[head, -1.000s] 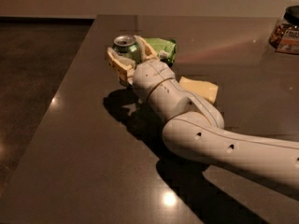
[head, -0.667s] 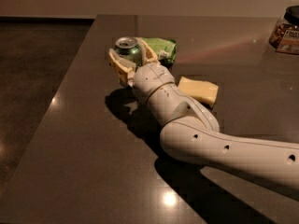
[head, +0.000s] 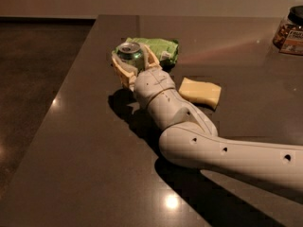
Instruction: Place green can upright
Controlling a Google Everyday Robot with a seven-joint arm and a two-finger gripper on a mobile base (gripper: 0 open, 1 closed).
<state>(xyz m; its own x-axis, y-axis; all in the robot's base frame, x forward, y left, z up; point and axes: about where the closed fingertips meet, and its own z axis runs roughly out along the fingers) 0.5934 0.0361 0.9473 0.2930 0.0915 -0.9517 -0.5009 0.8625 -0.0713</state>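
Observation:
The green can [head: 130,53] sits between the two fingers of my gripper [head: 134,63], with its silver top facing up and toward the camera. It looks close to upright, slightly tilted. The gripper is opening around the can near the table's left side, just in front of a green snack bag. A shadow lies on the table under the wrist, so the gripper appears to be held a little above the surface. The can's lower end is hidden by the fingers [head: 120,69]. My white arm [head: 189,136] reaches in from the lower right.
A crinkly green-and-white snack bag [head: 162,48] lies right behind the can. A pale yellow block [head: 200,91] lies to the right of the wrist. A dark-lidded jar [head: 289,30] stands at the far right. The table's left edge [head: 71,79] drops to the floor.
The gripper and the can have shifted slightly down toward the table. The bag, block and jar have not moved.

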